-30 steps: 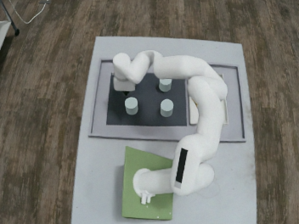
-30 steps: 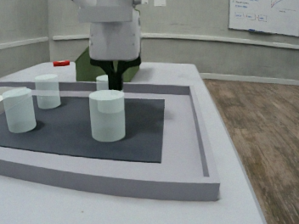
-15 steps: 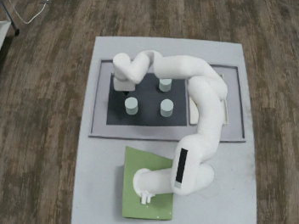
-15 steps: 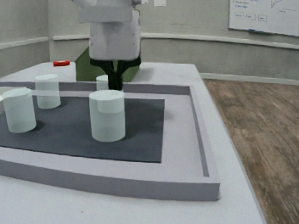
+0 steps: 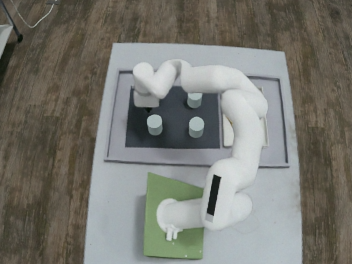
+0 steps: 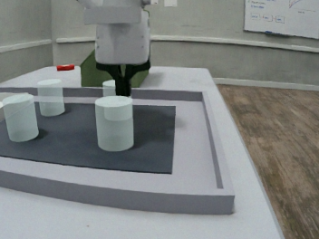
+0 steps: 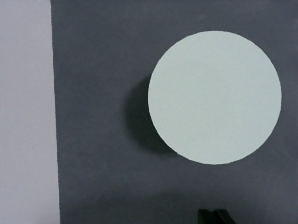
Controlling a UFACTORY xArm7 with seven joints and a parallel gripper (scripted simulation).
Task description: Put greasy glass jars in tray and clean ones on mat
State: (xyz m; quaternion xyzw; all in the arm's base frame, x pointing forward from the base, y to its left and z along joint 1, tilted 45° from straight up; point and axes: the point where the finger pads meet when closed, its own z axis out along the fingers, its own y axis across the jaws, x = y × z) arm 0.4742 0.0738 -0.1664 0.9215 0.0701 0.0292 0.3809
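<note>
Wood-plank floor (image 5: 50, 132) all round, grey table (image 5: 100, 222) in the middle, whiteboard (image 6: 281, 8) on the far wall. On the table, a shallow grey tray (image 5: 114, 152) with a dark drying mat (image 5: 172, 134) lying inside it. Seen from the top: three pale glass jars upright on the mat, one at 1 o'clock (image 5: 194, 100), one at 8 o'clock (image 5: 155, 125), one at 4 o'clock (image 5: 196, 127); well apart from each other. From the side, a fourth jar (image 6: 109, 87) in full view in front of the black fingers. Gripper (image 6: 122, 84) hanging over the mat's 10 o'clock corner, clenched on nothing, touching no jar. Wrist view partly filled by one round jar top (image 7: 215, 96), fingertips well clear of its edge.
</note>
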